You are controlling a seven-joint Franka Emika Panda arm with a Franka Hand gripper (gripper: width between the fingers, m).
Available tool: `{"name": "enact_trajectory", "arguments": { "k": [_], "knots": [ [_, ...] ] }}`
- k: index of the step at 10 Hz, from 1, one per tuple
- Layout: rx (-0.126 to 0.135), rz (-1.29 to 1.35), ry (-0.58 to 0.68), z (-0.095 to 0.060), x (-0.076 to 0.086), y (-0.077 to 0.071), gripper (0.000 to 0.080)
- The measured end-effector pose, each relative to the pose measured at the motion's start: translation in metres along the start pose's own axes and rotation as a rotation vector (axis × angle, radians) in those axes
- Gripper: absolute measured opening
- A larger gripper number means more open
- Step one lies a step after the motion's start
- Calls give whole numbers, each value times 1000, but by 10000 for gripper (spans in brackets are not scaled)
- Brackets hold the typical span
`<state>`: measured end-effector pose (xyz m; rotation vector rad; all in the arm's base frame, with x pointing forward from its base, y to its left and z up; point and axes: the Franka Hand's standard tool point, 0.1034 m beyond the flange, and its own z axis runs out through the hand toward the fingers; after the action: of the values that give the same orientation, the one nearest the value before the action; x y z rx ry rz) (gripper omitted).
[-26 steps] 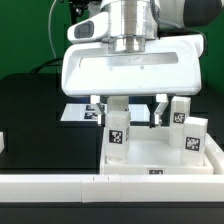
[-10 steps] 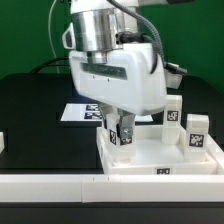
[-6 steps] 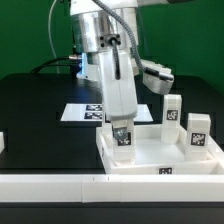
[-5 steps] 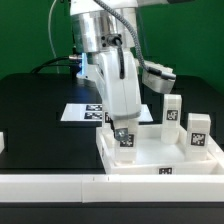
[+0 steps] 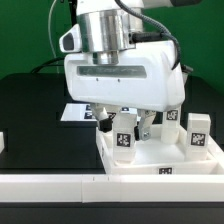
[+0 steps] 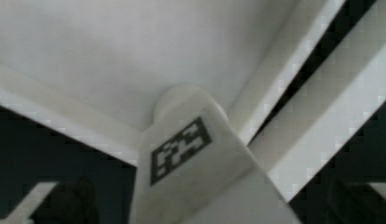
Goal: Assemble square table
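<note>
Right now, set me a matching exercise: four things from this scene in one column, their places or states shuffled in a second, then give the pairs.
Things:
1. gripper
2. leg between the fingers
3. leg at the exterior view's far right
4. marker board

Places or states:
A. flat on the black table, behind the tabletop
B. open, fingers either side of a leg
C. upright in the tabletop's near corner
D. upright, away from the gripper

Pairs: 1-B, 2-C, 3-D, 4-A
</note>
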<state>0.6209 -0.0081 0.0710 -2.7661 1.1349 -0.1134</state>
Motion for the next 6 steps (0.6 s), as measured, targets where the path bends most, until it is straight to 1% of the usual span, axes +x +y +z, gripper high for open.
{"name": "enact_trajectory", "arguments": {
  "k": [1, 2, 3, 5, 6],
  "knots": [
    [-15, -169, 6, 0, 0, 0, 648],
    [-48, -393, 14, 0, 0, -1, 649],
    [-64, -565, 13, -1, -2, -3, 649],
    [-66, -526, 13, 0, -1, -1, 649],
    [-66, -523, 13, 0, -1, -1, 549]
  ]
}}
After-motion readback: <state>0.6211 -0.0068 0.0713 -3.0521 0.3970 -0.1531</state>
